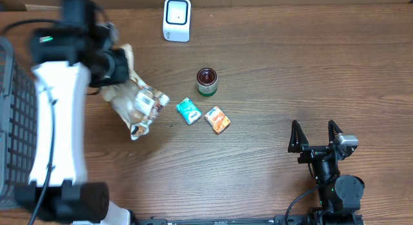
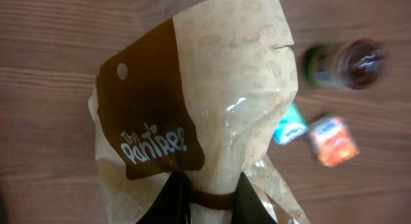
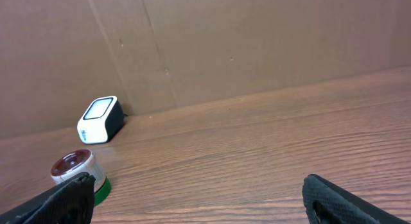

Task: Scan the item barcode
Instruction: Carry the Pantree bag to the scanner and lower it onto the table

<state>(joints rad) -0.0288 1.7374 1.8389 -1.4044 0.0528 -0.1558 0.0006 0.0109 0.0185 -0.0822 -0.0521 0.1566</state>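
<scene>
While the left claw (image 2: 207, 199) is pinching the tan-and-brown crinkly plastic snack bag (image 2: 218, 83) at upper left of the overhead frame, it is looking soft, light, likely slippery; gathered edge seems the safest hold. Right claw (image 1: 316, 136) is standing wide, empty.

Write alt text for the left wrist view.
The left pincer grips a crinkled tan-and-brown snack bag labelled The Pantree, held over a wooden table. Blurred beyond it: a green-lidded jar, a teal packet and an orange packet.

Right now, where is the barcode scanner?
Overhead view: the white scanner stands at the far edge of the table, left of centre, beyond the green-lidded jar.
</scene>
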